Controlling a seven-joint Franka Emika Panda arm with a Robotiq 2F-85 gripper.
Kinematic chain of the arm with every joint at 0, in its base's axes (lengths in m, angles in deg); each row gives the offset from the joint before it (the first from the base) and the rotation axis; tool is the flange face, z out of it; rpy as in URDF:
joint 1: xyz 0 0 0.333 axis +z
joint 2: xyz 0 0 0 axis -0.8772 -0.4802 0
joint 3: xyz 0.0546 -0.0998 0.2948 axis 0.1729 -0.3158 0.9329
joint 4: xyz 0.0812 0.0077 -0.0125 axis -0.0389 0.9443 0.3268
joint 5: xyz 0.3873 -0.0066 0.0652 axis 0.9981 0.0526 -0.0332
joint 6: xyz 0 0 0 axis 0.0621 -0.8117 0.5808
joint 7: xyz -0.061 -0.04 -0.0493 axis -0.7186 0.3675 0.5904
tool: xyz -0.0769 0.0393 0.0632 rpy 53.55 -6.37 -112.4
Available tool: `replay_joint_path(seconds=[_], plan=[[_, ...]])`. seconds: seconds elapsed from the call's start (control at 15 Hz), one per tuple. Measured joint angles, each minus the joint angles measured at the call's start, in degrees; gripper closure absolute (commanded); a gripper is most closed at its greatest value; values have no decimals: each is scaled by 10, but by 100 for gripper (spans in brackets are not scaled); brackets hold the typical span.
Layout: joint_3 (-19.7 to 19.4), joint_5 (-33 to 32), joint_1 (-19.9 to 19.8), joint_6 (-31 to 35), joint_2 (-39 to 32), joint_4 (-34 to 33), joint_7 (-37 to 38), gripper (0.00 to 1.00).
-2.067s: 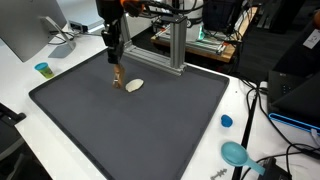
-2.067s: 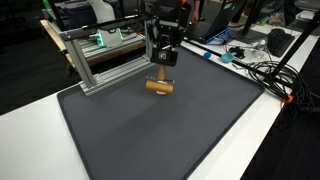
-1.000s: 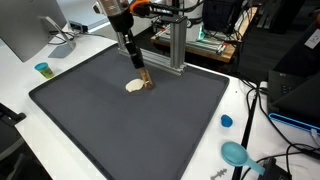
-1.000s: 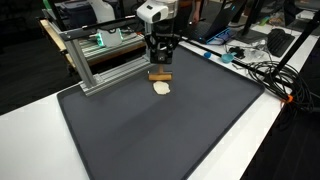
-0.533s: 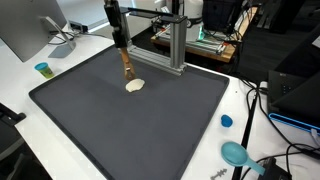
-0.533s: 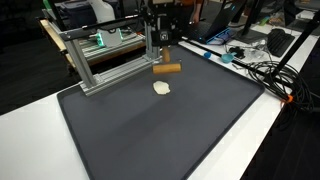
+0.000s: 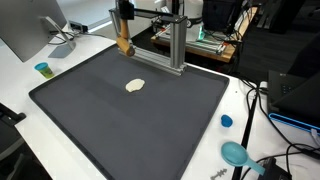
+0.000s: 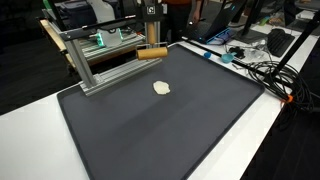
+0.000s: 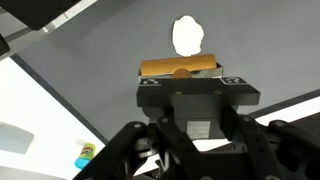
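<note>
Above dark mat (image 7: 130,130), tool (image 8: 152,46) gripping wooden cylinder (image 8: 151,54)

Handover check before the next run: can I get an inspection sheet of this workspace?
Surface: dark mat on a white table; no spills seen.
Job's things: wooden dowel held roughly level in the air above the mat; pale flat lump lying on the mat, apart from the dowel.
Clutter: teal cup, blue cap and teal round thing, all off the mat.
Grippers: tool shut on the wooden dowel.
Cables: cable bundle on the table, off the mat.
Surroundings: aluminium frame at the mat's edge; monitor.
</note>
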Motion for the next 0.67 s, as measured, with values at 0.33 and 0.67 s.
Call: replay_joint_path(seconds=[0.33, 0.67], plan=[[-4, 71, 3, 44, 111, 125, -101, 79], [19, 70, -13, 50, 121, 137, -104, 79]])
